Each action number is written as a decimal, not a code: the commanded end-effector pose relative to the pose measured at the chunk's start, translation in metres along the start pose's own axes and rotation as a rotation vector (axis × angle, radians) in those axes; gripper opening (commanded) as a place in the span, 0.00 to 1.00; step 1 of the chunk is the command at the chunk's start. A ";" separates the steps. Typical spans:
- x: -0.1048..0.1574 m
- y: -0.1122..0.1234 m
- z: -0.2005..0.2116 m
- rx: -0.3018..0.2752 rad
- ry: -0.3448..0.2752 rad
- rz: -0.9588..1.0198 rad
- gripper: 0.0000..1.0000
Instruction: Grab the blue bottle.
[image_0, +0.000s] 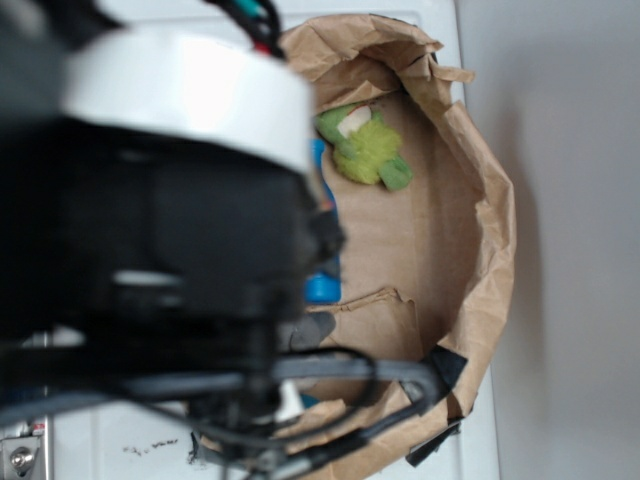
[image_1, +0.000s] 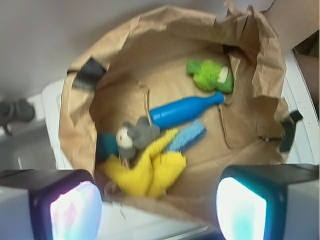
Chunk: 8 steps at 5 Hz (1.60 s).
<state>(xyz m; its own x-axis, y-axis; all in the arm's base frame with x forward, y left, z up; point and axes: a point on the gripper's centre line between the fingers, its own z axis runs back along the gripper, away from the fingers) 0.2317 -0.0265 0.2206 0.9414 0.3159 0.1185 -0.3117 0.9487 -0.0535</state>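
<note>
Well above the paper bag (image_1: 75, 125), the pincer (image_1: 159, 210) hangs wide open and empty over the blue bottle (image_1: 182, 110).

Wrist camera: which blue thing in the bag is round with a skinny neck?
The blue bottle, lying on its side mid-bag. The light-blue sponge beside it is flat, rectangular and paler, with no neck.

One blue bottle (image_1: 183, 110), three plush toys (image_1: 210, 75), one sponge (image_1: 187, 136)
</note>
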 end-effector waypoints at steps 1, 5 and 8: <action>0.038 -0.003 -0.005 -0.068 -0.120 0.365 1.00; 0.038 0.013 -0.011 -0.039 0.006 0.801 1.00; 0.038 0.013 -0.011 -0.039 0.006 0.801 1.00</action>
<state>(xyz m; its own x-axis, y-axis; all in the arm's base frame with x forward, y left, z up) 0.2657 -0.0110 0.1999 0.4405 0.8977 0.0079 -0.8916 0.4385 -0.1131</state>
